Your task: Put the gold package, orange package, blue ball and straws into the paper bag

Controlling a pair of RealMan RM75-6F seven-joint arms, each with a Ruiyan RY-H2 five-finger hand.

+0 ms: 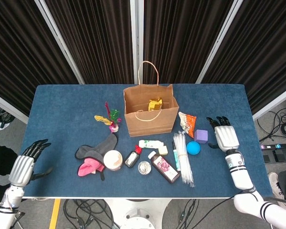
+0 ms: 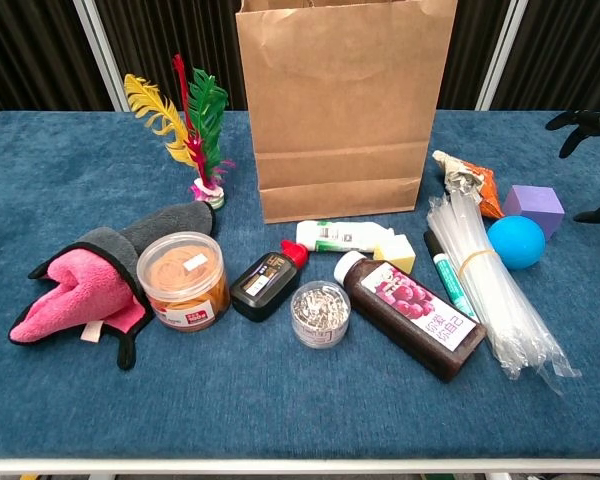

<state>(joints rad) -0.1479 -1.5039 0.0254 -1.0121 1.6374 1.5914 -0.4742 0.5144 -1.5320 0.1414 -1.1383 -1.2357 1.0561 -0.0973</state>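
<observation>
Now | right hand spread, empty, near purple cube | left hand spread, empty

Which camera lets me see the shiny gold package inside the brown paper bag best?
The head view: it looks down into the open brown paper bag, showing the shiny gold package inside. The chest view shows only the bag's front wall, hiding the package.
</observation>
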